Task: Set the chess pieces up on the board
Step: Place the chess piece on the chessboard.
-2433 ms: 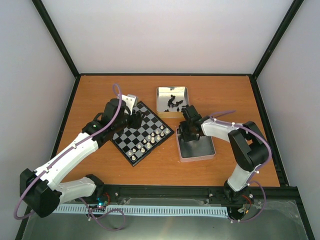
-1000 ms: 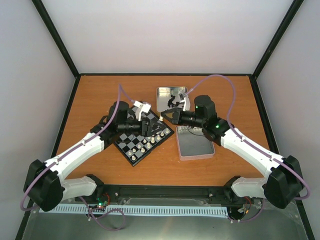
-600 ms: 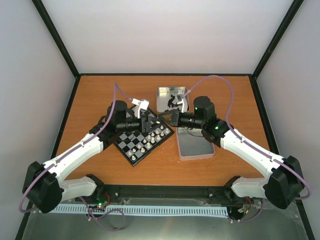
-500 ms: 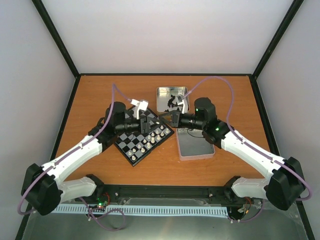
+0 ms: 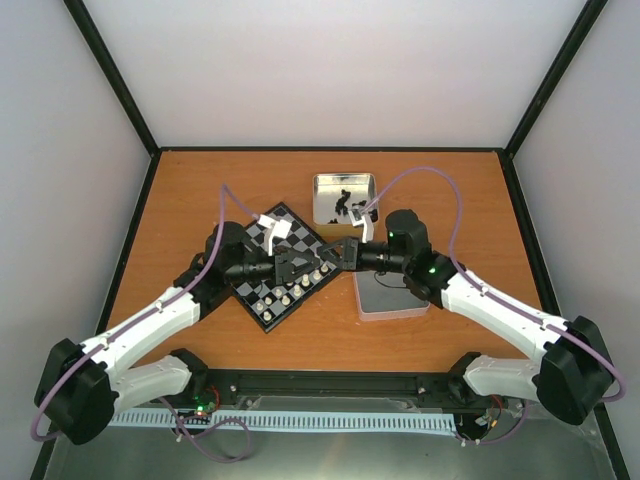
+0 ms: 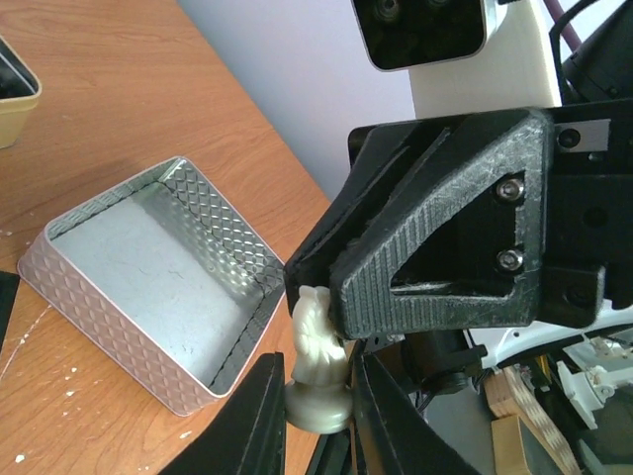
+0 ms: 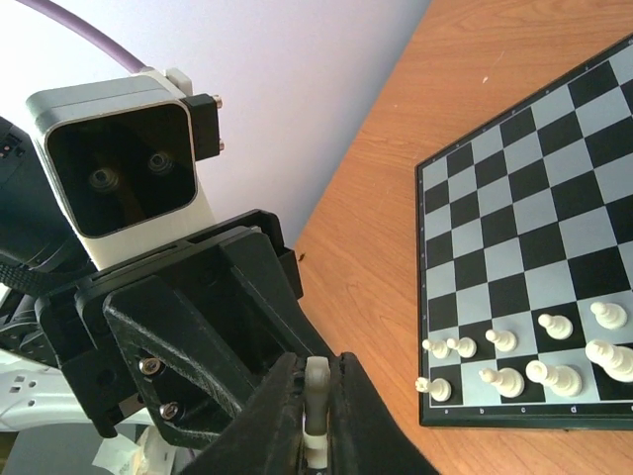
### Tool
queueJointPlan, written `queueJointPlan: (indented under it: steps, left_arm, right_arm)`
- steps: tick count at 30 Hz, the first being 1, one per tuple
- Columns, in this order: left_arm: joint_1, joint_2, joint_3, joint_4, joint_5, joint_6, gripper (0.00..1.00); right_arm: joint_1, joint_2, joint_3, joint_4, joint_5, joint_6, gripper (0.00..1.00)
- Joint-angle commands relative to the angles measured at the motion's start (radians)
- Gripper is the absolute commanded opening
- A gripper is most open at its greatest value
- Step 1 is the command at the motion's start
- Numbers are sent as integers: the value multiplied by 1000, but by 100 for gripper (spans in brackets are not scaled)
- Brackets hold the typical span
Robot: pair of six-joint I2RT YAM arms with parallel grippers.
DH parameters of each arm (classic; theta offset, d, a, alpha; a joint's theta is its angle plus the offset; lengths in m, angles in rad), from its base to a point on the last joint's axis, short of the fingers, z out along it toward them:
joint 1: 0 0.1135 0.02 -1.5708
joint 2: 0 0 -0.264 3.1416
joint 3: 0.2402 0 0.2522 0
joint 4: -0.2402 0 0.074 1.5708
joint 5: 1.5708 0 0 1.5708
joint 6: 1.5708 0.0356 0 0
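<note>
While right gripper (image 7: pixel 316 394) pinches a white knight (image 6: pixel 316 341), left gripper (image 6: pixel 316 421) clamps its base.

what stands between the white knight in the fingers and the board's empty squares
Nothing visible. The white knight sits between both arms' fingers near a corner of the board; the other white pieces line one edge, leaving bare squares.

The board (image 7: pixel 534 228) is chequered black and pale grey, the chess piece (image 6: pixel 316 361) cream-white, the tin (image 6: pixel 109 322) silvery with embossed diamonds.
</note>
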Motion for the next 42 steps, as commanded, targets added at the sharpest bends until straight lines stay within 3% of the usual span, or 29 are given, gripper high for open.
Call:
queueJointPlan:
  steps: [1,4,6,11,20,24,27,33,35,42]
  left_arm:
    - [5,-14,-22,37,20,67,1]
    - [5,-16,-13,9,32,116,1]
    - [5,-23,-6,-16,36,160,1]
    - [5,-19,54,-155,79,345,1]
    - [5,-30,97,-220,156,396,0]
    - [5,-36,107,-231,171,399,1]
    - [5,-41,111,-244,170,410,1]
    - [5,-45,111,-258,160,417,1]
    - [5,-45,108,-257,156,415,1]
    - [5,-54,105,-257,145,413,1]
  right_arm:
    - [7,-32,-6,15,-25,-7,14]
    - [7,-33,17,-65,-6,-23,34]
    - [7,-28,63,-144,-6,-51,38]
    - [5,20,152,-320,-98,-134,37]
    - [6,35,186,-442,-177,-295,40]
    - [6,35,176,-420,-206,-290,28]
    - [6,41,165,-378,-231,-261,26]
    - [6,56,178,-329,-239,-214,41]
    - [6,73,187,-332,-230,-212,39]
    - [6,90,176,-331,-238,-219,10]
